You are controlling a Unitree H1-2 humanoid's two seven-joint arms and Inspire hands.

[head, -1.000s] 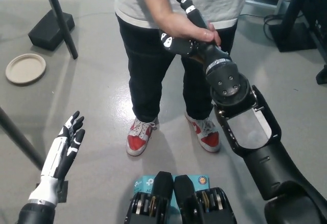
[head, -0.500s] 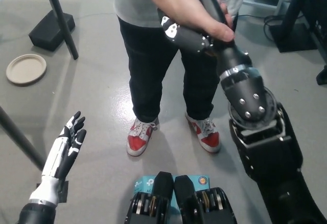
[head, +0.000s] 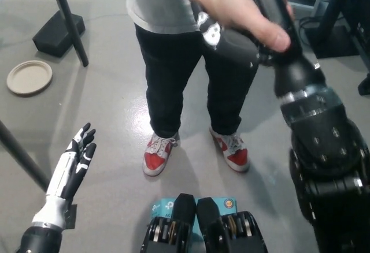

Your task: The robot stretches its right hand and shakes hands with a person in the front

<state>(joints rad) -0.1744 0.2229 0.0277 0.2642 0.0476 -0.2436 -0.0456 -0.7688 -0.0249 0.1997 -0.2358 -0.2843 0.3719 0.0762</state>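
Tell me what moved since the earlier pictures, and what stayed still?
The robot's black right hand, clasped by the person's hand, rose toward the top of the picture and nearer the camera; the grip held throughout. The white left hand stayed low at the left, fingers apart. The person's red and white shoes and the round tan plate did not move.

A person's hand (head: 243, 10) is clasping the right hand (head: 248, 33) above the red shoes (head: 196, 152); the left hand (head: 72, 169) is resting, fingers spread, well left of the shoes.

Paper plate (head: 29, 77) on grey floor (head: 110, 120), black pole (head: 67, 17) nearby
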